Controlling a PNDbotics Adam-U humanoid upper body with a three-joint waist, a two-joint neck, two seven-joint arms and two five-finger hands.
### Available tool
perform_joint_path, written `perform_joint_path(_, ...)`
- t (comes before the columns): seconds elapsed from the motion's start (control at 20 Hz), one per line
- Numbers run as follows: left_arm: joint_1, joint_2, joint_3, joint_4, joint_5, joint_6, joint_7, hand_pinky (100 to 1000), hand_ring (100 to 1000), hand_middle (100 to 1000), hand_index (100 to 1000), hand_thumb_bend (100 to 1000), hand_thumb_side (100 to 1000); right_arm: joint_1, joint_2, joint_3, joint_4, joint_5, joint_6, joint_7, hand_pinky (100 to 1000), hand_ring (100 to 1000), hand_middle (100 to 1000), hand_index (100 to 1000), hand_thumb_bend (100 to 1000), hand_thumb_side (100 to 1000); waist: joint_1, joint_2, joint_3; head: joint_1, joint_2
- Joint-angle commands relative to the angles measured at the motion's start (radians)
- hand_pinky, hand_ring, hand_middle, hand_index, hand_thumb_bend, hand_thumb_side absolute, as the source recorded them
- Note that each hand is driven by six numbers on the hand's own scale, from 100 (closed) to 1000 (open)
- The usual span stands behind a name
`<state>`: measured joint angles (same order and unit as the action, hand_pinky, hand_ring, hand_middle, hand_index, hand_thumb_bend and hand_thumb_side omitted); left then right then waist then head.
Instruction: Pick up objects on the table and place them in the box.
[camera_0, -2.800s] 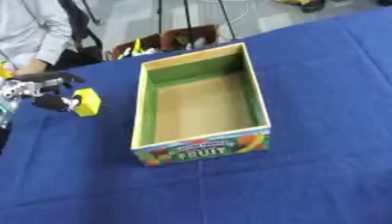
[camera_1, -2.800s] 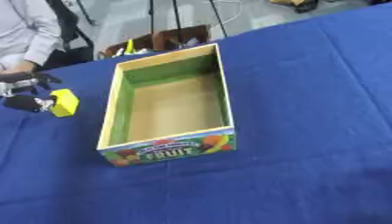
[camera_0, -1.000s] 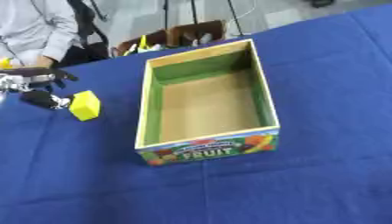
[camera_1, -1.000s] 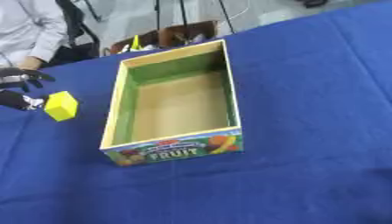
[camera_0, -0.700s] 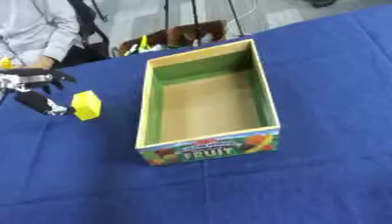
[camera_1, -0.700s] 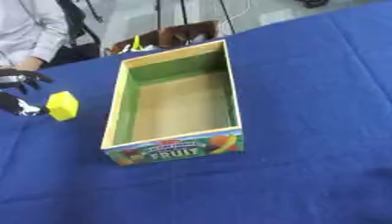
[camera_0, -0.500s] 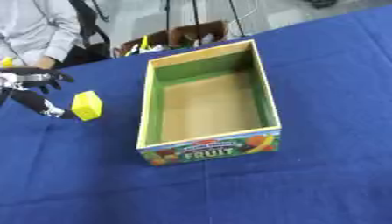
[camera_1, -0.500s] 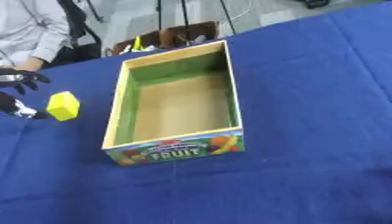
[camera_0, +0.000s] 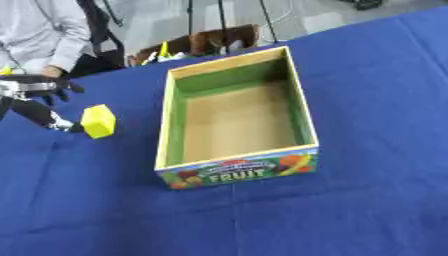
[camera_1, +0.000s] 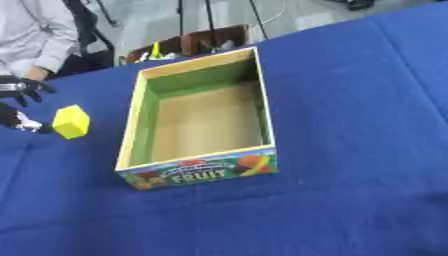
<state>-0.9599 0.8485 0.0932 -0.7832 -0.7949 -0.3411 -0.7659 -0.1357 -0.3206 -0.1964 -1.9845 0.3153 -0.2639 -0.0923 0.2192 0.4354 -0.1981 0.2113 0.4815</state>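
Blue cloth covers the table (camera_0: 367, 200), where the left hand (camera_0: 35, 102), fingers spread, touches the yellow block (camera_0: 98, 121); next, close and carry it to the empty box (camera_0: 234, 117).

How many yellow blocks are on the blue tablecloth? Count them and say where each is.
1. The yellow block lies left of the open wooden fruit box, beside the robot's left hand. None shows inside the box.

Reading "FRUIT" on the box (camera_0: 236, 172).
Showing in white capitals across the near end panel, among printed fruit pictures; smaller line above staying illegible.
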Motion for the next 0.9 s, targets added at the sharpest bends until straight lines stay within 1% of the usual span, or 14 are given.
perform_joint_path(0.05,-0.02,0.02,-0.004,0.0,-0.014,-0.046,-0.034,793,883,953,1000,946,481,-0.005,-0.021,0.0,-0.015,0.005,-0.005,0.001,688,793,509,638,101,615,-0.006,-0.017,-0.001,0.009,-0.01)
perform_joint_path(0.55,-0.022,-0.006,-0.01,0.024,-0.066,-0.043,-0.018,792,880,952,1000,888,483,-0.01,-0.02,0.002,-0.015,0.007,-0.01,0.002,688,793,510,638,103,614,-0.002,-0.008,-0.013,0.022,-0.017)
perform_joint_path(0.9,-0.025,-0.014,-0.009,0.035,-0.093,-0.042,-0.008,765,848,905,1000,823,502,-0.011,-0.02,0.003,-0.015,0.008,-0.013,0.002,688,794,510,637,102,614,-0.001,-0.004,-0.016,0.024,-0.017)
